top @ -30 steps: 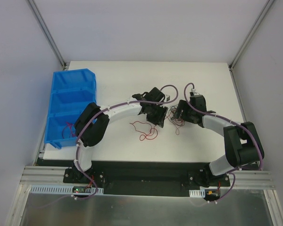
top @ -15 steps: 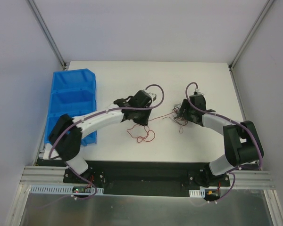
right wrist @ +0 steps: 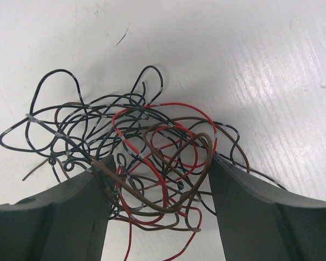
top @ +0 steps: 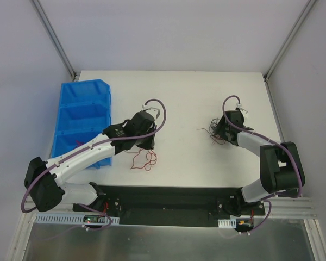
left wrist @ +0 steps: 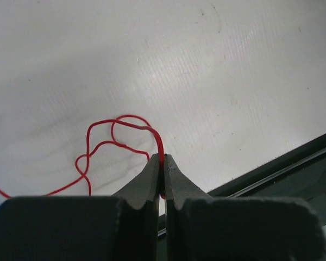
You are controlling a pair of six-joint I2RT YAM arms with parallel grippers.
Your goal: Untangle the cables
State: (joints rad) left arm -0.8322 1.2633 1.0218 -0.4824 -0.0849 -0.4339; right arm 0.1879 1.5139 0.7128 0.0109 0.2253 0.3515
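Note:
My left gripper (left wrist: 162, 159) is shut on a thin red wire (left wrist: 117, 128) that loops over the white table. In the top view it (top: 147, 145) sits at the centre left, the red wire (top: 144, 160) trailing below it. My right gripper (right wrist: 160, 166) is open, its fingers on either side of a tangled bundle of black, brown and red wires (right wrist: 136, 144). In the top view that bundle (top: 213, 130) lies just left of the right gripper (top: 223, 130).
A blue three-compartment bin (top: 82, 122) stands at the table's left edge, with some red wire in its nearest compartment. The table's dark front rail (left wrist: 282, 168) runs close behind the left gripper.
My left gripper has pulled the red wire leftward and up, separating it from the bundle. The right gripper has shifted right with the bundle.

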